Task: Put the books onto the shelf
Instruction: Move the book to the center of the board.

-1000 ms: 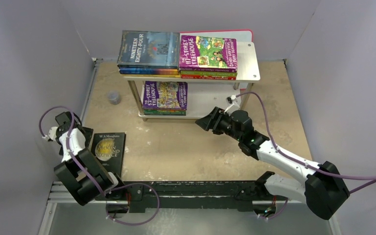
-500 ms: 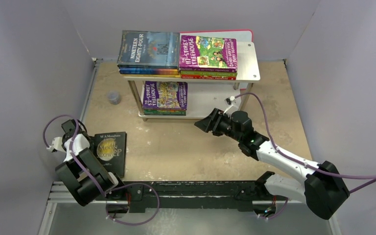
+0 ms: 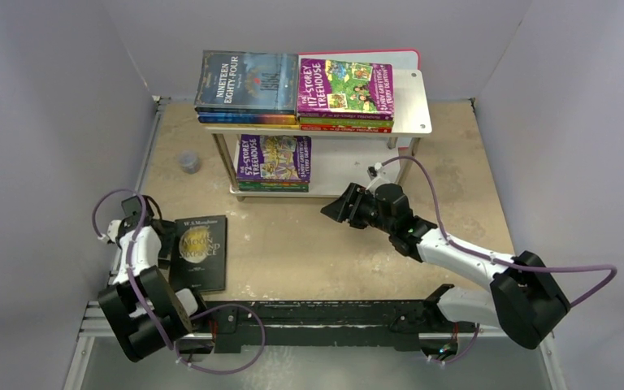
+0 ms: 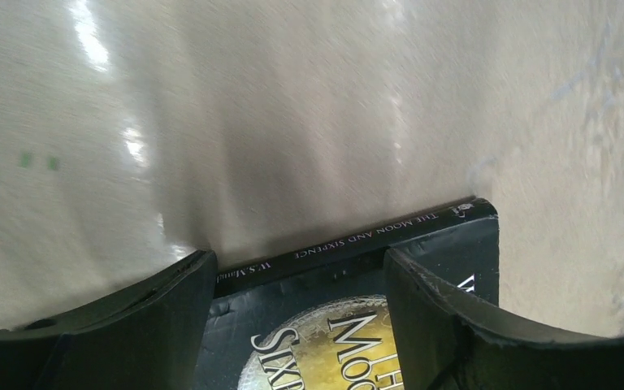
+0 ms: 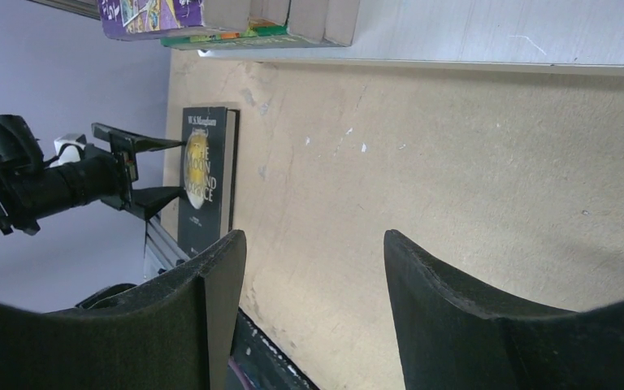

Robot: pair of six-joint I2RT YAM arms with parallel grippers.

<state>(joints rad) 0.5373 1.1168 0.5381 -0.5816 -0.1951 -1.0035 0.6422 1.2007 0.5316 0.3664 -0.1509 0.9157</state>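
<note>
The black book "Moon and Sixpence" [image 3: 203,253] [image 4: 349,321] [image 5: 205,175] lies flat on the table at the near left. My left gripper [image 3: 169,244] [image 4: 296,260] [image 5: 180,169] is open at its spine side. Its fingers are spread along the spine and lie over the cover, which shows between them. Stacks of books sit on the shelf's top board [image 3: 410,101]: "Nineteen Eighty-Four" [image 3: 248,81] and a "Treehouse" title [image 3: 345,85]. Another "Treehouse" stack [image 3: 274,157] [image 5: 171,12] rests on the lower board [image 3: 345,166] [image 5: 496,32]. My right gripper [image 3: 337,207] [image 5: 313,240] hangs open and empty over the table in front of the shelf.
A small grey cup [image 3: 188,162] stands on the table left of the shelf. A pink-edged white board [image 3: 406,55] leans behind the shelf. Grey walls close in the left, right and back. A black rail [image 3: 317,313] runs along the near edge.
My left arm has swung right and the black book has slid right with it, turning slightly. The right gripper has sunk a little.
</note>
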